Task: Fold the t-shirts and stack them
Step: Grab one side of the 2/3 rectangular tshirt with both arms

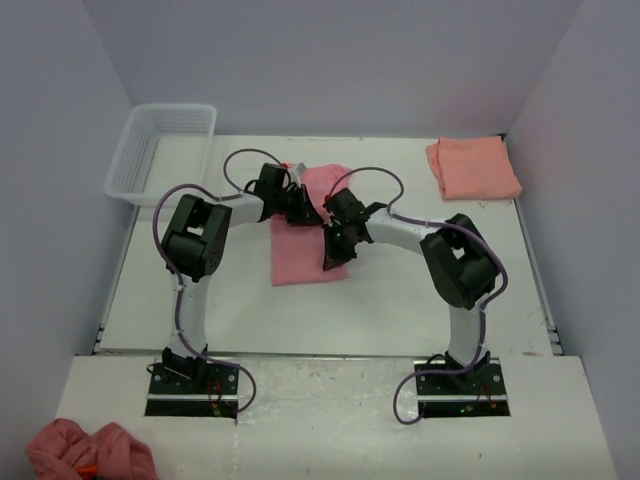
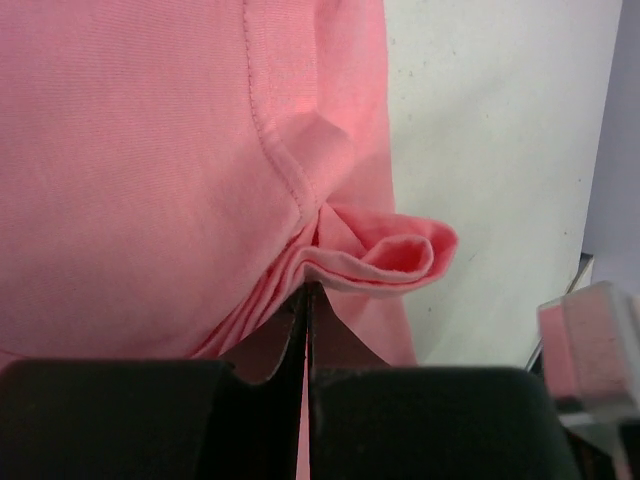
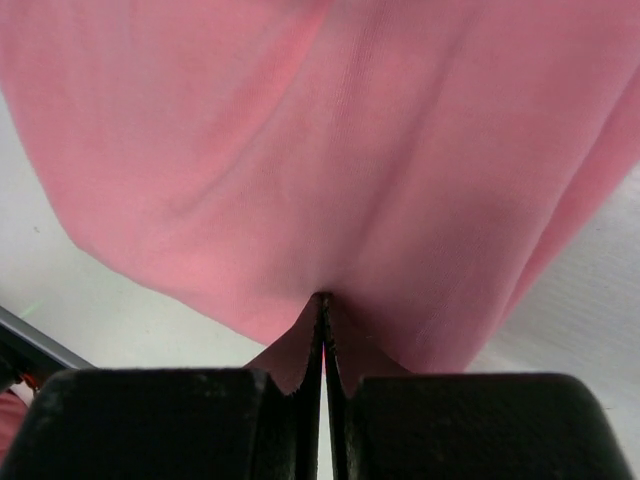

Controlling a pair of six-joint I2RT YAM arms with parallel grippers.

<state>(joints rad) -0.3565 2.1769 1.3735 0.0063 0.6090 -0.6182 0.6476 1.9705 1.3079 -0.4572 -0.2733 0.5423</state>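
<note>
Cloth filled both wrist views. The rose-pink t-shirt (image 1: 300, 255) lay in the middle of the table (image 1: 400, 310) as a longish strip running from the far side toward the arms, and both arms bent inward over it. The left gripper (image 1: 300, 207) sat over the shirt's upper half, its jaws pressed together on a pinch of the pink fabric. In the left wrist view a stitched seam (image 2: 275, 140) curved down toward the fingers (image 2: 150, 420), and a small rolled fold of hem (image 2: 400, 255) bulged just beside the clamp. The right gripper (image 1: 333, 255) was at the shirt's right edge, nearer the bases, likewise clamped tight on the fabric (only a hairline slit showed between its 2 fingers). There the cloth draped away from the pinch, with bare table visible on either side. The paler salmon-orange t-shirt (image 1: 473, 167) rested folded at the far right corner of the table, well apart from both grippers. A white mesh basket (image 1: 160, 150) stood at the far left corner. A crumpled heap of pink cloth (image 1: 88, 452) lay on the near ledge, left of the left arm's base
</note>
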